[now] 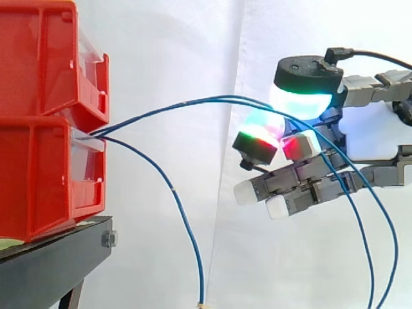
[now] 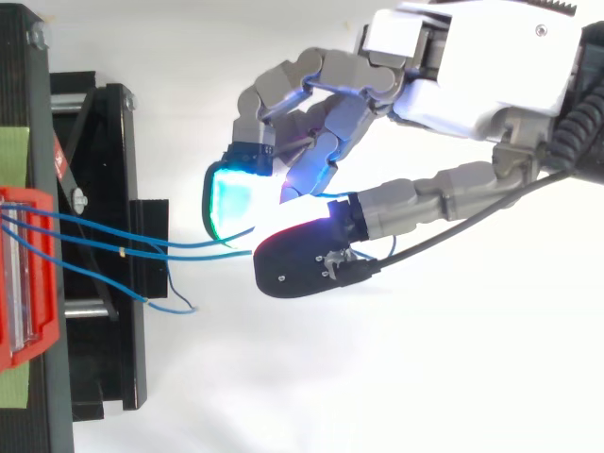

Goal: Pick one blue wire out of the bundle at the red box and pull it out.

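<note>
While my hand (image 2: 500,75) pinches blue wires (image 1: 154,111) between glowing pads, open room separates it from the red box (image 1: 38,174), left.

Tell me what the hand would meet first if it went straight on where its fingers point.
Likely the drooping blue wire between the hand and the lower red bin, though depth is unclear.

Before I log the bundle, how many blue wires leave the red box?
3 blue wires: two arch from the red box into the hand's pinch; the third droops below them. More may hide inside.
</note>
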You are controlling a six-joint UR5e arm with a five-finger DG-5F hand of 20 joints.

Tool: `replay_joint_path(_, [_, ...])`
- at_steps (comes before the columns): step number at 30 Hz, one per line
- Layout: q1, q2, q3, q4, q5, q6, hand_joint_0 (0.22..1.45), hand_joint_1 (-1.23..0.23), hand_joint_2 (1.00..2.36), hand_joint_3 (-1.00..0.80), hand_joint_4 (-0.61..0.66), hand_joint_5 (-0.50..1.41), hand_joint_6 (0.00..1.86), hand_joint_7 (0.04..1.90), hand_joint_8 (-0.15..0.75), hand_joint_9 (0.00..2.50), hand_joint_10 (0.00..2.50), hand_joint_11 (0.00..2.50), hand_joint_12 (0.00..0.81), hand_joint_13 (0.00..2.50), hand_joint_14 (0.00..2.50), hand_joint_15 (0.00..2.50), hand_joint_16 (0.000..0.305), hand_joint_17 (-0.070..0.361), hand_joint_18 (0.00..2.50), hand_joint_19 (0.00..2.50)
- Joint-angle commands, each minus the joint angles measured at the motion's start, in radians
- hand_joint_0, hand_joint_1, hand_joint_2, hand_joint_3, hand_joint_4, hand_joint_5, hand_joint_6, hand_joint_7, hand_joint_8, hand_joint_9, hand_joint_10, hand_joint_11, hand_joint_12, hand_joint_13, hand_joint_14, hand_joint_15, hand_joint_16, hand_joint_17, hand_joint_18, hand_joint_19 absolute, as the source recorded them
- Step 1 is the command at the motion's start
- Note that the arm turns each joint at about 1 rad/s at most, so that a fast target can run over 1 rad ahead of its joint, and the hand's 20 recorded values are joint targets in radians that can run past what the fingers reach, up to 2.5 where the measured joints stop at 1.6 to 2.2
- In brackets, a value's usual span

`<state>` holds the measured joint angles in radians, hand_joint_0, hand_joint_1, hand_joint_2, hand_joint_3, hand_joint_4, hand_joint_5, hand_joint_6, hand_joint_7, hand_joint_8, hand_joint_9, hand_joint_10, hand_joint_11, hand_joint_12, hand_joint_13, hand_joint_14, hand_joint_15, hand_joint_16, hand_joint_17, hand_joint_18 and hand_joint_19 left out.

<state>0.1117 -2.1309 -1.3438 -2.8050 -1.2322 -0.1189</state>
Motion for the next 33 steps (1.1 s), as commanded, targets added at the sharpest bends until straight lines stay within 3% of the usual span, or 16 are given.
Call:
replay_joint_path(1, [0.0,0.0,0.0,-0.017,0.002,-0.005,0.59,-0.85,1.01,-0.01,0.06,-0.09,0.84,1.07,0.297,1.07,0.03,0.74,0.446,0.41,0.01,0.29,0.071,0.16,0.36,0.43])
replay_joint_path(4, [-0.001,0.006,0.0,-0.03,0.003,-0.008,0.59,-0.86,1.01,0.0,0.05,-0.08,0.84,1.07,0.299,1.0,0.02,0.66,0.447,0.37,0.01,0.25,0.071,0.16,0.33,0.41])
replay_joint_path(11, [0.002,0.035,-0.003,-0.12,0.005,-0.018,0.59,-0.87,1.01,-0.01,0.04,-0.08,0.83,1.09,0.3,0.86,0.02,0.51,0.441,0.29,0.01,0.2,0.072,0.163,0.27,0.36])
replay_joint_path(16, [0.002,0.058,-0.014,-0.156,0.03,-0.019,0.59,-0.87,1.01,-0.01,0.04,-0.08,0.83,1.11,0.297,0.78,0.02,0.41,0.437,0.24,0.01,0.16,0.073,0.164,0.21,0.32])
replay_joint_path(21, [0.008,0.085,-0.064,-0.148,0.074,-0.021,0.59,-0.87,1.01,-0.01,0.05,-0.08,0.83,1.11,0.296,0.78,0.02,0.41,0.438,0.24,0.01,0.16,0.073,0.164,0.2,0.31])
replay_joint_path(22, [0.011,0.085,-0.072,-0.117,0.112,-0.016,0.59,-0.87,1.01,-0.01,0.05,-0.08,0.83,1.11,0.296,0.78,0.02,0.41,0.439,0.24,0.01,0.16,0.073,0.164,0.2,0.32])
replay_joint_path(24, [0.014,0.085,-0.072,-0.077,0.145,-0.019,0.59,-0.87,1.01,0.0,0.04,-0.08,0.83,1.1,0.301,0.78,0.02,0.4,0.44,0.24,0.01,0.16,0.073,0.164,0.21,0.31])
replay_joint_path(33, [0.014,0.085,-0.074,-0.059,0.154,-0.024,0.59,-0.87,1.01,0.0,0.05,-0.08,0.83,1.11,0.297,0.78,0.02,0.41,0.441,0.24,0.01,0.16,0.073,0.165,0.2,0.31])
